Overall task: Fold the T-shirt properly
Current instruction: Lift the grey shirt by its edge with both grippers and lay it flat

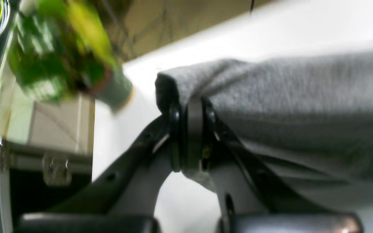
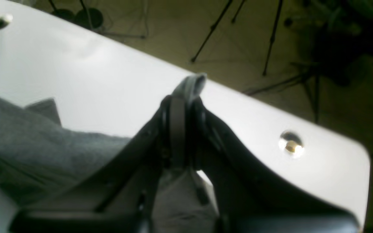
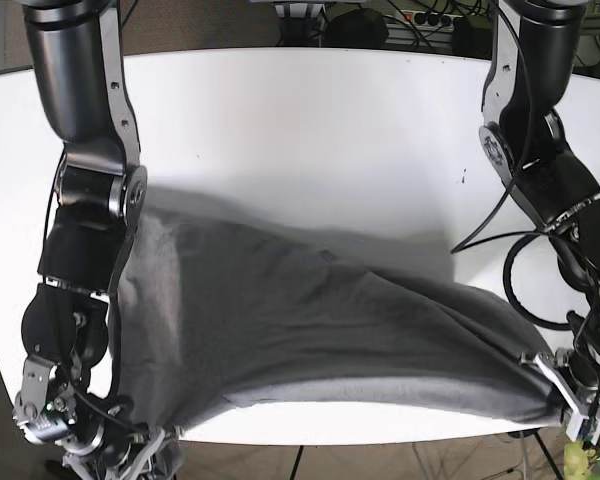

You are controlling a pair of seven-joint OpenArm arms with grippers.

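T-shirt (image 3: 310, 330): grey, spread across the near half of the white desk (image 3: 310, 130); its near hem lies along the desk's near edge, its two near corners lifted by the arms
Left tool (image 1: 191, 106): at the near right corner in the base view; jaws pressed together on a bunched fold of the T-shirt, the cloth draping away to the right in the wrist view
Right tool (image 2: 181, 106): at the near left corner in the base view; jaws clamped on a thin edge of the T-shirt, a tip of cloth poking out above the fingers
Background: blurred green plant (image 1: 60, 55) beyond the desk; tripod legs (image 2: 270, 38) on the floor
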